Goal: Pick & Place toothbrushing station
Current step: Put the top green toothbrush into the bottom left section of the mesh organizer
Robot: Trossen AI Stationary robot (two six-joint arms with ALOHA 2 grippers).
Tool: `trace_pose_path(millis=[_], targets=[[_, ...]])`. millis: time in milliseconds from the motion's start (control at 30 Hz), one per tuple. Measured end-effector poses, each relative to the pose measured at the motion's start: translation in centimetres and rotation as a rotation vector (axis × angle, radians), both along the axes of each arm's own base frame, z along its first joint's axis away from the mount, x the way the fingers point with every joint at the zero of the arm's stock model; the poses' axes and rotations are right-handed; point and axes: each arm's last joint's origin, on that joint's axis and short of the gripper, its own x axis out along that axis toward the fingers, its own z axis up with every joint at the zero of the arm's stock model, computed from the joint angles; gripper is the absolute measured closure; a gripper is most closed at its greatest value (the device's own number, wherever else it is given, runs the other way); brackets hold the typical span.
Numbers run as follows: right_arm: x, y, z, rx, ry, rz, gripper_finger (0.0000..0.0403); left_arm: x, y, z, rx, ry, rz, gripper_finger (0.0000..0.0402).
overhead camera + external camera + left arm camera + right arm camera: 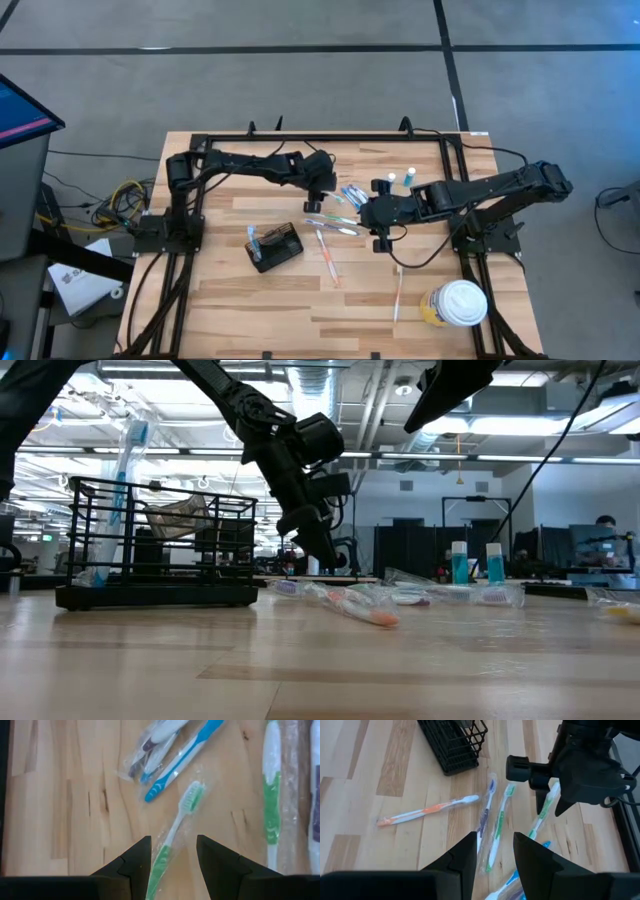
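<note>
The left gripper hung low over the wooden table with its fingers apart and nothing between them, poised right above a green toothbrush in a clear wrapper. More wrapped toothbrushes lay scattered just beyond it, among them a blue one. The black wire holder stood off to one side of this gripper, well apart from it, already holding one light blue toothbrush upright. The right gripper hovered on the far side of the pile, fingers also apart and empty. An orange toothbrush lay between it and the holder. By the look of it the job was barely begun: one brush stowed, many left on the table. No brand names or writing could be read anywhere.
</note>
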Motion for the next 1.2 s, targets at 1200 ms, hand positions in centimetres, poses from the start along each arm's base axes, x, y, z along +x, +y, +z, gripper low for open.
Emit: trace_pose_path(millis=[1200], targets=[[-0.1, 0.0, 0.0, -0.002, 0.007, 0.000, 0.0285, 1.6, 0.0, -4.4, 0.010, 0.011, -0.060, 0.0259]])
